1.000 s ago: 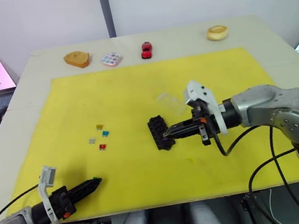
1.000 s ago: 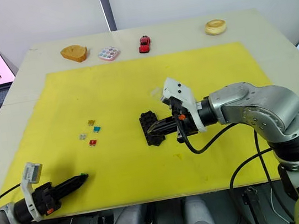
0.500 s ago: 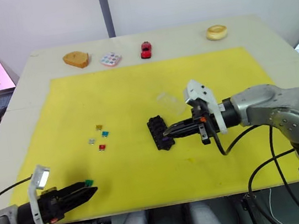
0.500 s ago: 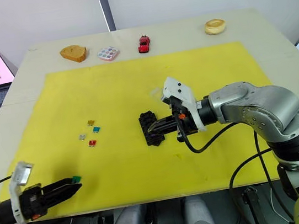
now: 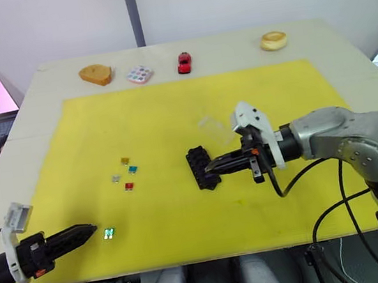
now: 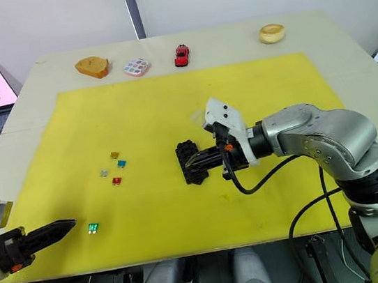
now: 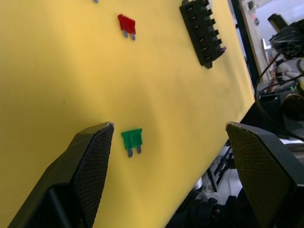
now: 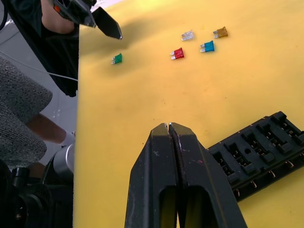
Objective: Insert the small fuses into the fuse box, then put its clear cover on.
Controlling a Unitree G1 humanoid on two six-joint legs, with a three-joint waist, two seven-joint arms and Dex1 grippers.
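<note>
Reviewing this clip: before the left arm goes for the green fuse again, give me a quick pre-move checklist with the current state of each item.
1. Left gripper open: ok, fingers spread wide.
2. Green fuse free on the yellow mat: ok, it lies flat, untouched.
3. Fuse lined up between the fingers: not ok, it sits close to one finger, off centre.
4. Right gripper empty: ok, shut on nothing, beside the fuse box.
5. Fuse box slots free: cannot tell for all.
6. Other fuses ready: ok, amber, blue, grey and red lie together.
</note>
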